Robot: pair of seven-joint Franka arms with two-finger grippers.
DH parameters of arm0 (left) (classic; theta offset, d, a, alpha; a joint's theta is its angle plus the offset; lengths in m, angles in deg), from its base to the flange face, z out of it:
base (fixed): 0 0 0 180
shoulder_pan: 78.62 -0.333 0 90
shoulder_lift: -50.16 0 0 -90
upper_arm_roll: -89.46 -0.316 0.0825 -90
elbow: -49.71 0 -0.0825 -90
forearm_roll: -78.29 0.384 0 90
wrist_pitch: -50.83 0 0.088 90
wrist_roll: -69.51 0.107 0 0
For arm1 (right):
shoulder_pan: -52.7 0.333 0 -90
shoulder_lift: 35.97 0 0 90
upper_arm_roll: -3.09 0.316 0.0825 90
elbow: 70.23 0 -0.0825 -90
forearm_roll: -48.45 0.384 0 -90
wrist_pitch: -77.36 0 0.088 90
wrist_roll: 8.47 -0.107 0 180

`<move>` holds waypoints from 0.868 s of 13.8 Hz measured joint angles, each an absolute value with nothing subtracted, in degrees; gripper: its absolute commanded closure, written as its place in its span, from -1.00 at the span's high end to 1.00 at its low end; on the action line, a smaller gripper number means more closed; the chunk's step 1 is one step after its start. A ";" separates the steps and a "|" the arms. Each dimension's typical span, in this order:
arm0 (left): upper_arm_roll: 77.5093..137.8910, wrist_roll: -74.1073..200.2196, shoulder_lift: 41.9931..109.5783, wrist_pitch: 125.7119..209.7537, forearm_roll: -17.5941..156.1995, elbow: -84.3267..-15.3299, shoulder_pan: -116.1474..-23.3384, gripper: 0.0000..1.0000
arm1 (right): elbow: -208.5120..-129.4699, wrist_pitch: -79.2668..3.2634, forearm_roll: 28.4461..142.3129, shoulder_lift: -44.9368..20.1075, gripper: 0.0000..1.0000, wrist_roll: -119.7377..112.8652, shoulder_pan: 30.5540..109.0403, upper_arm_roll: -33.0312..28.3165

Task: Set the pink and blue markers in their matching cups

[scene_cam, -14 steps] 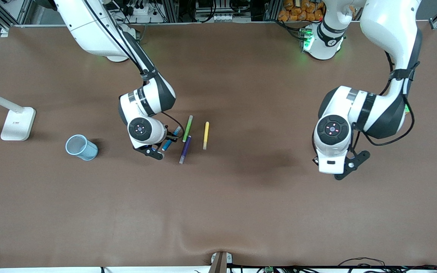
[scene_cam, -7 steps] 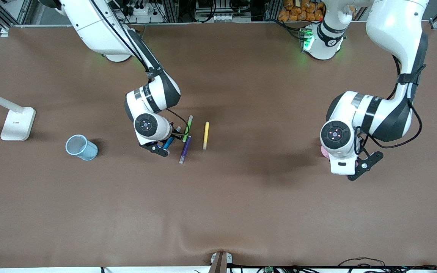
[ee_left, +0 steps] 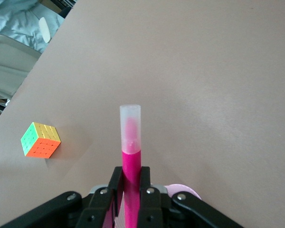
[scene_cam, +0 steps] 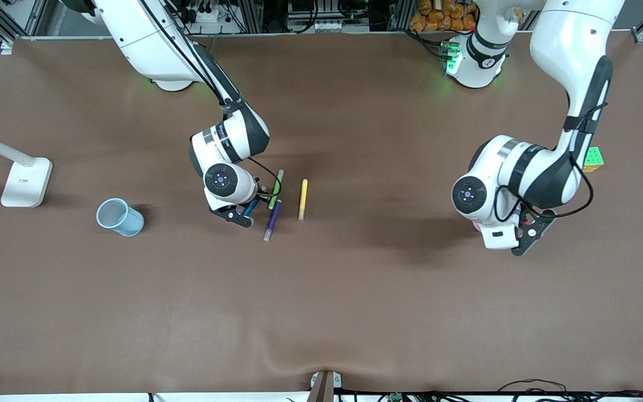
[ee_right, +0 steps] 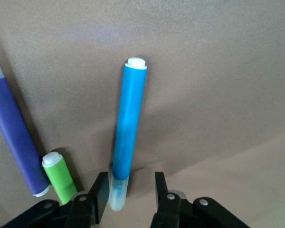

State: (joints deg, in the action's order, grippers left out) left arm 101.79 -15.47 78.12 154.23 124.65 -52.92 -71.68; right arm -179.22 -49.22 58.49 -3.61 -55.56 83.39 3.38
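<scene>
The blue marker (ee_right: 128, 123) lies on the table beside the green and purple pens; a short piece of it shows in the front view (scene_cam: 250, 208). My right gripper (ee_right: 128, 184) is low over it, open, with its fingers either side of the pale cap end, not closed on it. My left gripper (ee_left: 131, 175) is shut on the pink marker (ee_left: 131, 142), held with its pale cap pointing away. The pale pink cup (ee_left: 184, 191) is just under that gripper; only a sliver shows in the front view (scene_cam: 474, 226). The light blue cup (scene_cam: 119, 217) stands toward the right arm's end.
A green pen (scene_cam: 278, 187), a dark purple pen (scene_cam: 272, 219) and a yellow pen (scene_cam: 302, 199) lie close by the blue marker. A coloured puzzle cube (scene_cam: 593, 158) sits by the left arm. A white lamp base (scene_cam: 25, 181) stands at the right arm's end.
My right gripper has moved toward the pens and settled over the blue marker's cap end. My left hand has turned and shifted a little with the pink marker over the pink cup.
</scene>
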 measured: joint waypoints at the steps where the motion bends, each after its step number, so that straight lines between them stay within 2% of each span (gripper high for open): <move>1: 101.83 -16.95 78.11 154.23 125.26 -53.46 -71.57 -1.00 | -179.23 -49.35 58.56 -3.61 -0.07 -55.57 83.42 3.38; 3: 101.84 -19.75 78.11 154.22 126.34 -54.32 -71.20 -1.00 | -179.29 -50.33 58.80 -3.53 -0.15 -55.77 83.65 3.38; 4: 101.84 -20.60 78.12 154.13 126.64 -54.67 -71.07 -0.93 | -179.34 -50.66 58.83 -3.36 -0.22 -55.96 83.81 3.38; 6: 101.84 -20.90 78.12 153.94 126.70 -54.98 -71.01 -0.58 | -179.35 -51.31 58.86 -2.78 -0.35 -56.24 84.20 3.38; 8: 101.85 -20.90 78.12 153.61 126.70 -55.03 -71.00 -0.28 | -179.32 -52.02 58.95 -2.71 -1.00 -56.28 84.38 3.39; 11: 101.99 -20.90 78.12 152.73 126.72 -55.03 -71.00 0.15 | -179.18 -52.09 59.04 -2.71 -1.00 -56.38 84.47 3.38; 12: 102.05 -20.90 78.12 152.45 126.73 -55.03 -71.00 0.17 | -179.13 -51.46 59.04 -2.71 -1.00 -56.39 84.47 3.28</move>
